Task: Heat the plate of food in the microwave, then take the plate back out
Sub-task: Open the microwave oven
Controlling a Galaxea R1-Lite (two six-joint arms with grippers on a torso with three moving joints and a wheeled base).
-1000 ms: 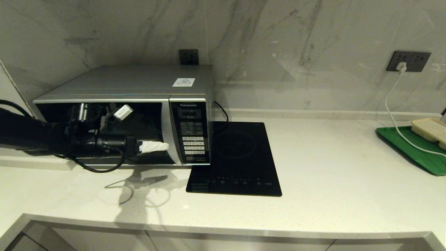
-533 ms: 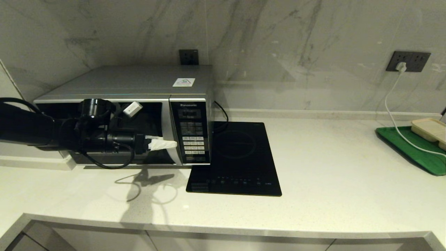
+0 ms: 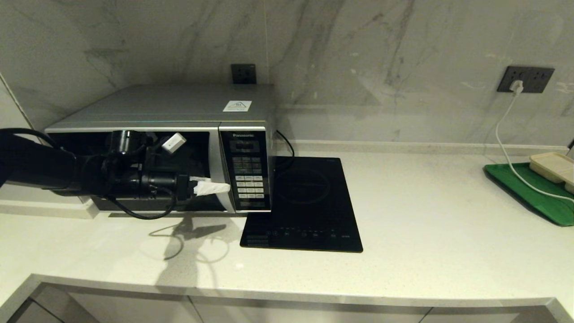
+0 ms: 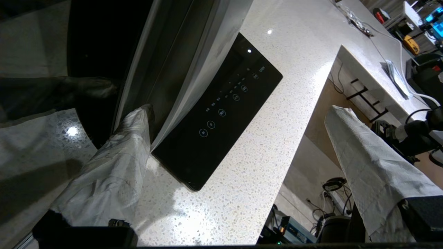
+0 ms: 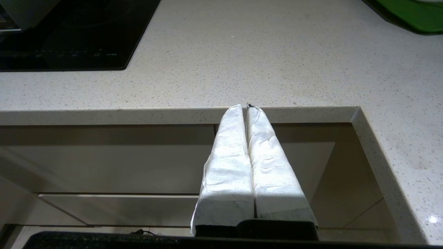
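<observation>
The silver microwave (image 3: 179, 105) stands at the counter's back left, and its dark glass door (image 3: 197, 152) looks closed. My left gripper (image 3: 219, 187) hangs in front of the door, pointing toward the keypad panel (image 3: 245, 170). It is open (image 4: 240, 109) and wide, with nothing between the white-wrapped fingers. One fingertip (image 4: 142, 112) sits at the silver strip on the door's edge beside the keypad. The plate of food is out of view. My right gripper (image 5: 246, 106) is shut and empty, parked just below the counter's front edge.
A flat black induction hob (image 3: 305, 202) lies right of the microwave. At the far right a green board (image 3: 533, 188) carries a beige tray (image 3: 554, 167). A white cable (image 3: 506, 148) runs down from the wall socket.
My left arm has slid right along the microwave front, bringing its fingertips up to the door's edge by the keypad panel. The right arm has not moved.
</observation>
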